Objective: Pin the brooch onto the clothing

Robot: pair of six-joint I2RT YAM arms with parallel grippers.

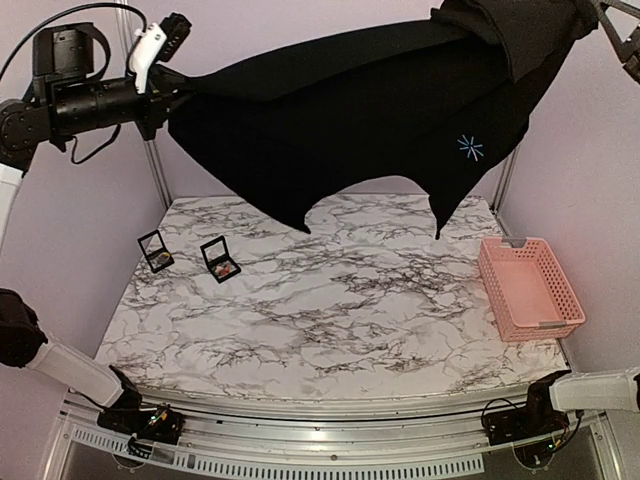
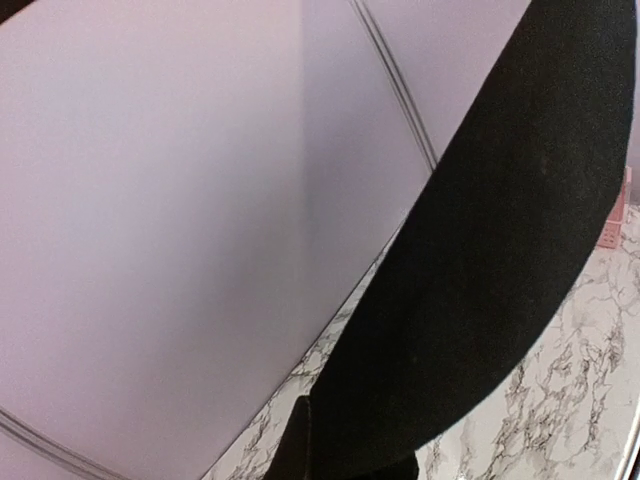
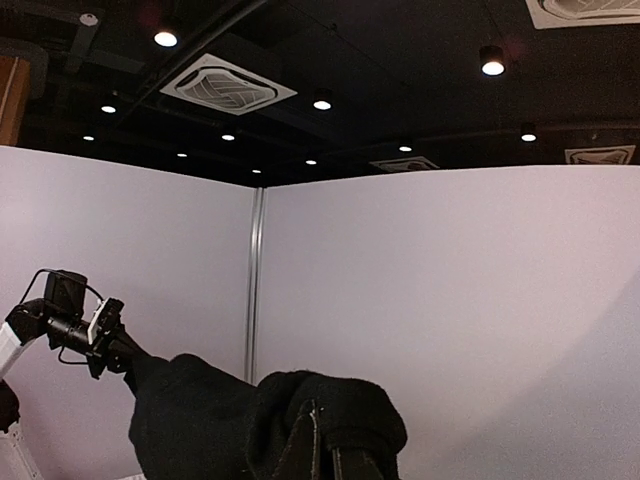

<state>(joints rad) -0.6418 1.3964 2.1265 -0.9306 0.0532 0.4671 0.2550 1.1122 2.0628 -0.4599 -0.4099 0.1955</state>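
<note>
The clothing [image 1: 360, 120], a black T-shirt, hangs stretched in the air above the back of the table, with its light-blue starburst mark [image 1: 470, 148] low on the right. At the top left, my left gripper [image 1: 172, 95] is shut on one edge of it; the left wrist view shows black cloth [image 2: 480, 270] covering the jaws [image 2: 350, 440]. High at the top right, my right gripper [image 1: 598, 12] is shut on a bunched fold [image 3: 330, 410], pinched between its fingers [image 3: 328, 455]. The brooch looks to be the small red piece in an open black box [image 1: 220, 260] on the table.
A second open black box [image 1: 155, 250] stands left of the first on the marble table [image 1: 350, 320]. A pink plastic basket [image 1: 530, 288] sits at the right edge. Pale partition walls and a metal post [image 1: 155, 170] close in the back.
</note>
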